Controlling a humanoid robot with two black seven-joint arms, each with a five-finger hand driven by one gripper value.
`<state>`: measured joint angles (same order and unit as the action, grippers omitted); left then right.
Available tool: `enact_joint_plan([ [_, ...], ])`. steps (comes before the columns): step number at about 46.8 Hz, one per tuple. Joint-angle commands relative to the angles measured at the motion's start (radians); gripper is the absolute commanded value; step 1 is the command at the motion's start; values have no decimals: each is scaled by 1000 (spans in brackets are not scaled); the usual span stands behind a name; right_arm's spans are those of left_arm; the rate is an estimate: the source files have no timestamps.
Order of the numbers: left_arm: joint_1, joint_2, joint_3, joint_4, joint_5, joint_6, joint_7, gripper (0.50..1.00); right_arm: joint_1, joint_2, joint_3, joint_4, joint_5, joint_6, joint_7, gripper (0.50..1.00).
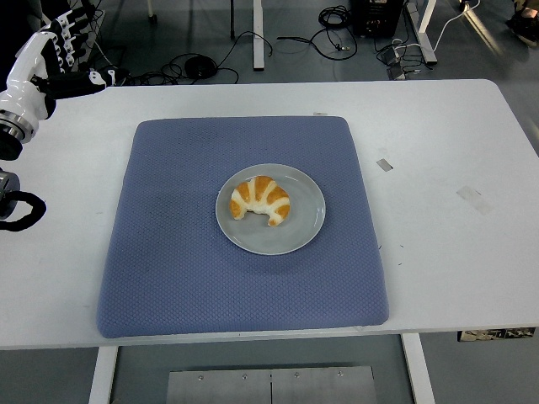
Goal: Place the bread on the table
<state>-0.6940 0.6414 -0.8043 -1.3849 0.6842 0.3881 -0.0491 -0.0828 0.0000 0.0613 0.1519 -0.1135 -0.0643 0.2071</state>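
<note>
Head view: my left hand (pixel 52 52) sits at the far left corner of the picture, raised over the table's far left edge, white shell and black joints. Fingers spread and slack, closed on nothing; the thumb sticks out to the right along the edge. Wrist and forearm run down the left border of the frame. Right hand out of sight.

White table (pixel 446 177) runs under everything. Near edge crosses the bottom of the picture, far edge lies just below the cables on the floor, right edge curves off at the upper right corner. Between my hand and the mat there is a bare strip of tabletop along the left side.

Blue mat (pixel 168 278) lies square in the middle, its corners rounded, its front edge close to the table's near edge. Its left edge is well apart from my hand.

Grey plate (pixel 308 202) rests near the mat's centre, fully inside the mat on all sides. Bread (pixel 261 200), a croissant with brown and pale stripes, lies on the plate, curved, tips pointing toward the near side, a little left of the plate's middle. Plate rim shows clear all round it.

Right of the mat: a wide open stretch of white tabletop, with two small bits of tape (pixel 474 199) stuck down, one near the mat's right edge, one farther out.
</note>
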Motion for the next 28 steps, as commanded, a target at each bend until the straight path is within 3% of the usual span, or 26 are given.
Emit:
enact_joint_plan([
  [1, 1, -2, -3, 1, 0, 0, -3, 983, 0, 0, 0, 0, 0, 0, 0, 1000],
  [22, -1, 3, 4, -2, 0, 0, 5, 981, 0, 0, 0, 0, 0, 0, 0, 1000],
  [28, -15, 3, 5, -9, 9, 0, 43, 981, 0, 0, 0, 0, 0, 0, 0, 1000],
])
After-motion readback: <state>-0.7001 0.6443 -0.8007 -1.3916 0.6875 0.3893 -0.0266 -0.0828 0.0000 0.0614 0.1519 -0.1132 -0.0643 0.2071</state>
